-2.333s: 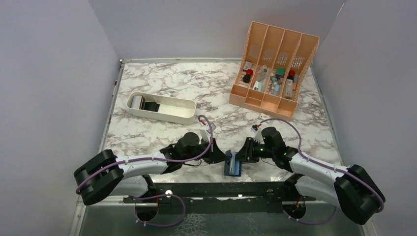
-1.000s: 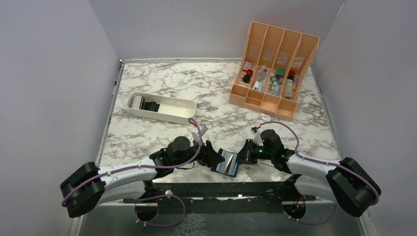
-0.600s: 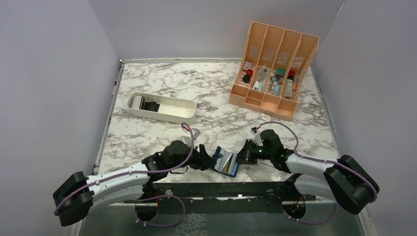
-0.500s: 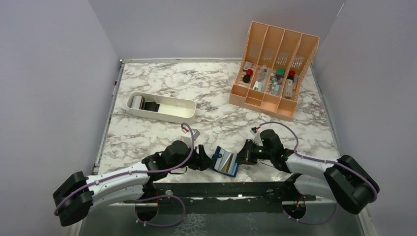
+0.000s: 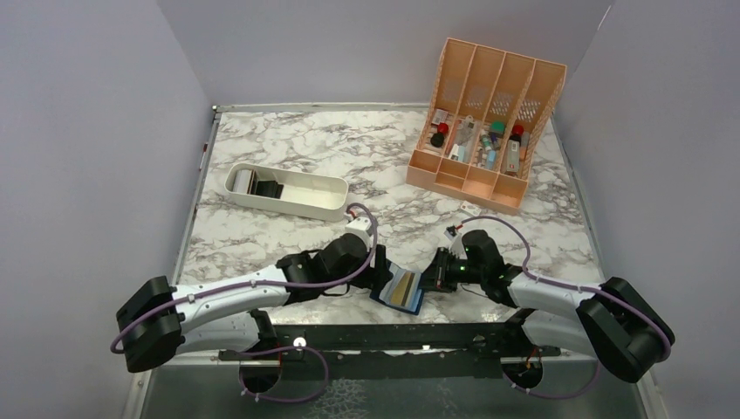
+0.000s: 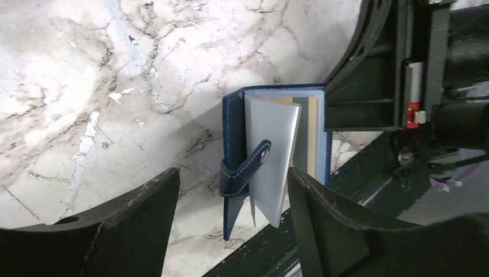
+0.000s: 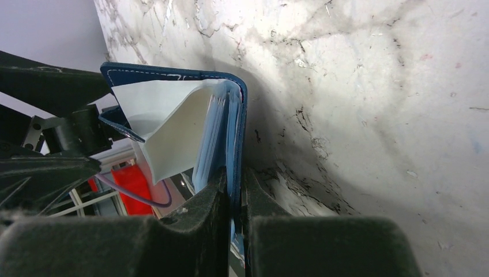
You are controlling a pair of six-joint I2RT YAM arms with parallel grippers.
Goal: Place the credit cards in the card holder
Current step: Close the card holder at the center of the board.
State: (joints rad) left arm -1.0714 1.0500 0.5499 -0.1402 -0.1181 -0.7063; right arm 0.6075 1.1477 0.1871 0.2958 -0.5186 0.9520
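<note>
Table (image 5: 288, 148): marble, bearing the card holder (image 5: 400, 290) at its near edge.
Left gripper (image 5: 380, 273): released, fingers spread either side of the card holder, apart from it.
Right gripper (image 5: 434, 276): clenched on the card holder's navy cover.
Card holder: open, between both grippers.
Tan card (image 6: 312, 134): inside it.

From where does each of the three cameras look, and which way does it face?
Top external: above and behind the robot, looking down on the table; left arm and right arm show.
Left wrist: faces down at the open card holder; the open left gripper frames it.
Right wrist: low along the table; right gripper pinches the holder's cover.
Shared: all three show the card holder.
</note>
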